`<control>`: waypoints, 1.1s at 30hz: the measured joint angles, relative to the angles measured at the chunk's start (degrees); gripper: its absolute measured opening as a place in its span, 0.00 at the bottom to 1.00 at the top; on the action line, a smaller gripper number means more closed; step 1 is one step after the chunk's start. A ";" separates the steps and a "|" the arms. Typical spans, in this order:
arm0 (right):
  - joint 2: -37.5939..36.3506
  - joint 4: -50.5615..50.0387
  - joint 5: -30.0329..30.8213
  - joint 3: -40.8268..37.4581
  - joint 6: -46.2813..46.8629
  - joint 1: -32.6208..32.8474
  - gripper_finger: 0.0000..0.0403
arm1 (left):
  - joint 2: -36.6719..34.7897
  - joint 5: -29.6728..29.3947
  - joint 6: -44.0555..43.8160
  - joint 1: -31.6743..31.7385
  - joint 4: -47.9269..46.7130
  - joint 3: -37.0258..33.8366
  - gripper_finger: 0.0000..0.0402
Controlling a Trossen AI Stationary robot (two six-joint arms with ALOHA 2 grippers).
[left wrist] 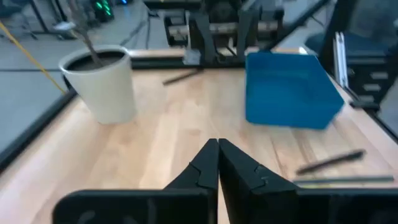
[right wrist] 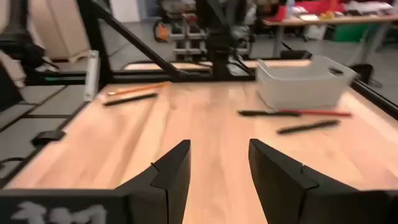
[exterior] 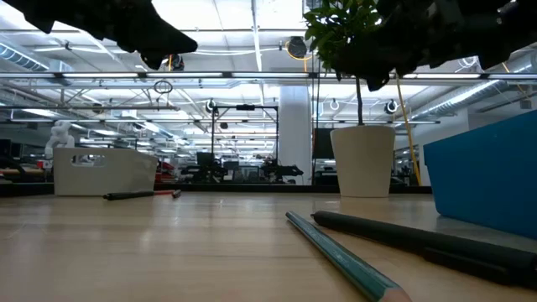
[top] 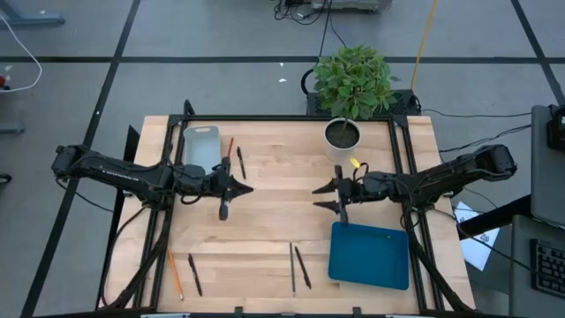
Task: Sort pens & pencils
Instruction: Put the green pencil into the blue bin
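Note:
A red pencil [top: 229, 148] and a black pen [top: 240, 162] lie flat on the table beside the white bin [top: 200, 148]. An orange pencil [top: 175, 274] and a black pen [top: 194, 274] lie near the front left edge. A green pencil [top: 292, 265] and a black pen [top: 303, 267] lie left of the blue tray [top: 369, 256]. My left gripper [top: 243, 187] hovers over mid-table, shut on nothing [left wrist: 217, 163]. My right gripper [top: 320, 196] faces it from the right, open with nothing between its fingers [right wrist: 217, 168].
A potted plant in a white pot [top: 342, 134] stands at the table's far edge, right of centre. A black frame [top: 291, 117] runs along the table's far and side edges. Bare wood lies between the two grippers.

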 joint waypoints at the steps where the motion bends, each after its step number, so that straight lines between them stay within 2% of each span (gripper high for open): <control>1: 0.24 0.61 0.00 0.03 -0.28 0.43 0.37 | 0.09 0.00 -0.21 -0.66 -0.65 0.00 0.01; 5: 0.20 1.33 0.13 0.03 -1.27 1.17 0.37 | 0.14 -0.12 -1.81 -3.72 -1.97 0.00 0.03; 8: 0.18 1.66 0.17 0.03 -1.37 1.09 0.37 | 1.62 -1.39 -4.16 -7.49 2.08 0.00 0.10; 10: 0.10 2.40 0.20 0.03 -1.89 1.09 0.37 | 4.28 -2.97 -2.65 -10.21 5.08 0.02 0.17; 14: 0.09 2.81 0.20 0.03 -2.85 1.06 0.37 | 12.18 -4.47 -0.09 -12.72 7.29 2.33 0.34; 18: 0.10 3.00 0.22 0.03 -2.91 1.06 0.37 | 21.85 -4.43 -0.79 -12.71 0.71 9.04 0.50; 21: 0.11 3.13 0.22 0.03 -2.93 1.06 0.37 | 29.13 -2.59 2.00 -12.74 -5.85 16.09 0.57; 28: 0.11 2.82 0.22 0.03 -2.91 1.06 0.37 | 42.37 5.99 13.82 -12.71 -14.77 30.91 0.61; 33: 0.11 2.38 0.20 0.03 -2.76 1.06 0.37 | 48.34 7.21 22.88 -13.19 -16.84 36.42 0.61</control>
